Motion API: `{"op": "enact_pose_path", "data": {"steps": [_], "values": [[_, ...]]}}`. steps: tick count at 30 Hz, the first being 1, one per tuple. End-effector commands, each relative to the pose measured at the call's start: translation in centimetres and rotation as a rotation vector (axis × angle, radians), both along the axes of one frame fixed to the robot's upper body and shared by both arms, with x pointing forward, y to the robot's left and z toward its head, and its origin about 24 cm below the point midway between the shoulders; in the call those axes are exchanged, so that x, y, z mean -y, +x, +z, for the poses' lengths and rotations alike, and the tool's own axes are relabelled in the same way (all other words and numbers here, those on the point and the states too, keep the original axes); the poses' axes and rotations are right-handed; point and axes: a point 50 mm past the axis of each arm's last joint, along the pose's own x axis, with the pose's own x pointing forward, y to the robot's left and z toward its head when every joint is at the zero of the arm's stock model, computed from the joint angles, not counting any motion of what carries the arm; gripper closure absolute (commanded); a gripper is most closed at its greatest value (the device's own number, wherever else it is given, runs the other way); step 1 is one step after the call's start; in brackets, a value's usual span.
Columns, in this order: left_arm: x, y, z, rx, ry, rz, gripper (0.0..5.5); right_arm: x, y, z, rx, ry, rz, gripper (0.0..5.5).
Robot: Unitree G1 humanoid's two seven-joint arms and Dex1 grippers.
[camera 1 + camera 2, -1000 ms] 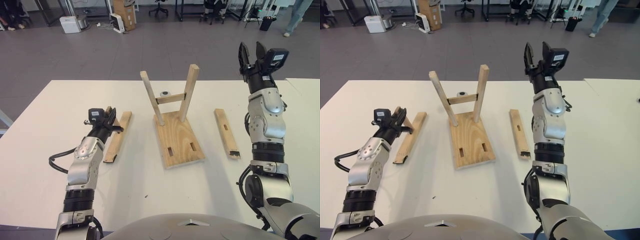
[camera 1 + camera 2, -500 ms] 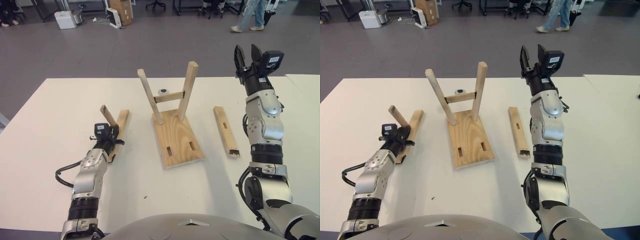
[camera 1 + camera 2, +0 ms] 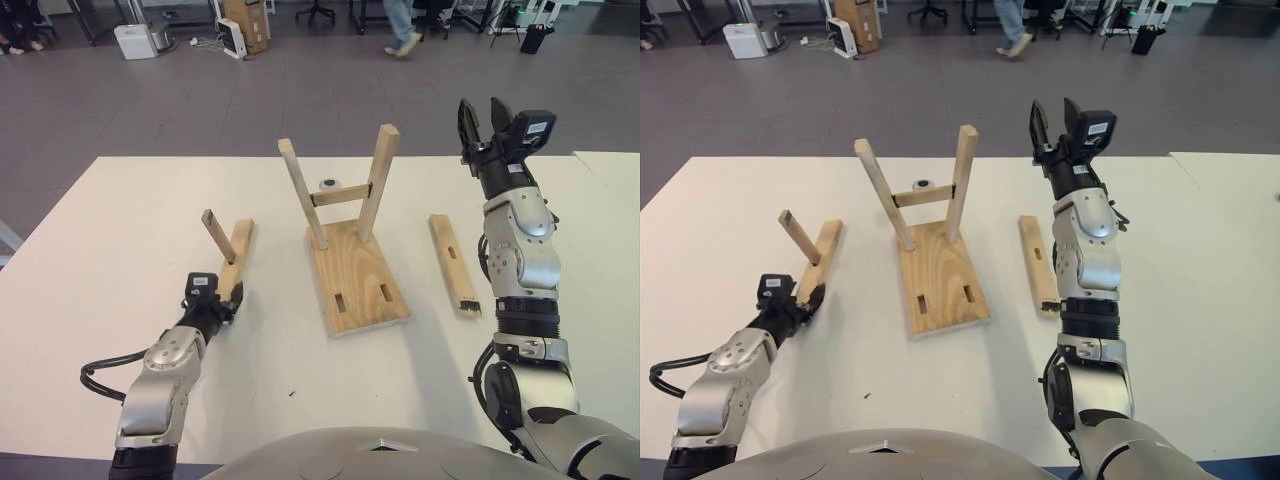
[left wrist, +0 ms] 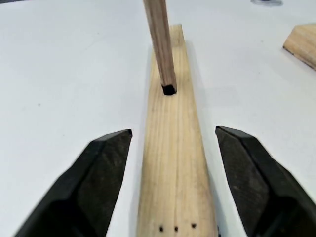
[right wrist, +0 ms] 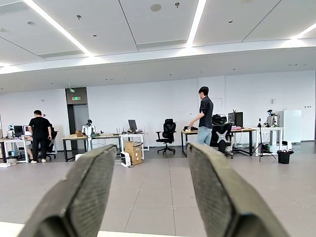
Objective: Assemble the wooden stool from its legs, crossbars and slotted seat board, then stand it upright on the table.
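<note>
The seat board (image 3: 357, 278) is lying on the table (image 3: 120, 220), a leg pair (image 3: 340, 196) standing at its 12 o'clock end. One loose leg (image 3: 454, 265) is lying at its 3 o'clock, another leg (image 3: 233, 264) at 9 o'clock.

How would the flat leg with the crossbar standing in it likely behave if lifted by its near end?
The leg looks like solid wood, so probably stiff. Held only there, its far end would likely stay up. The tilted crossbar may work loose.
</note>
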Motion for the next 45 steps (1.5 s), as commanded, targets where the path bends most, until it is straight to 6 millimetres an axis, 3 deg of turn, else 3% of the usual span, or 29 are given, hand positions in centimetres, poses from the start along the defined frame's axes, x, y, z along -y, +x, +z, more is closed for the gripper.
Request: {"op": "enact_pose_path", "data": {"steps": [1,3,10,14,16,18,21,24,26,29,34,39,45], "values": [[0.0,-0.4,-0.5,-0.036,0.026,-0.010,2.40,-0.3,-0.1,-0.1,-0.010,0.010,0.012,2.88],[-0.3,-0.8,-1.0,-0.068,0.014,-0.011,2.40,-0.3,-0.1,-0.1,-0.012,0.012,0.014,2.88],[-1.0,-1.5,-1.5,-0.089,-0.024,0.003,3.44,-0.4,-0.1,-0.2,-0.013,0.011,0.011,2.88],[-0.9,-1.5,-1.8,-0.090,-0.028,-0.020,3.44,-0.4,-0.1,-0.1,-0.011,0.017,0.012,2.88],[-0.6,-0.5,-0.7,-0.047,-0.062,-0.039,3.45,-0.3,0.0,0.1,-0.016,0.096,0.030,2.88],[-1.1,1.4,2.1,0.057,-0.111,-0.030,3.45,-0.1,0.1,0.5,-0.010,0.127,0.043,2.88],[-2.4,4.2,8.2,0.258,-0.136,-0.041,3.45,0.1,0.3,1.7,0.016,0.147,0.062,2.88],[-3.1,5.7,14.8,0.457,-0.178,-0.096,3.45,0.2,0.5,3.4,0.055,0.180,0.083,2.88],[-2.6,6.1,18.1,0.557,-0.265,-0.183,3.45,-0.3,0.4,5.0,0.078,0.259,0.176,2.88],[-0.1,5.8,20.8,0.564,-0.377,-0.433,3.45,-1.9,-0.3,7.6,0.105,0.393,0.446,2.88],[3.7,4.9,22.2,0.505,-0.636,-0.776,3.45,-4.0,-1.6,8.9,0.004,0.582,0.983,1.99],[5.5,3.7,21.3,0.379,-0.734,-0.949,3.45,-4.1,-2.7,8.5,-0.069,0.662,1.222,1.11],[6.5,3.2,20.0,0.270,-0.744,-1.010,3.45,-5.3,-3.5,8.7,-0.118,0.629,1.355,1.09]]}}
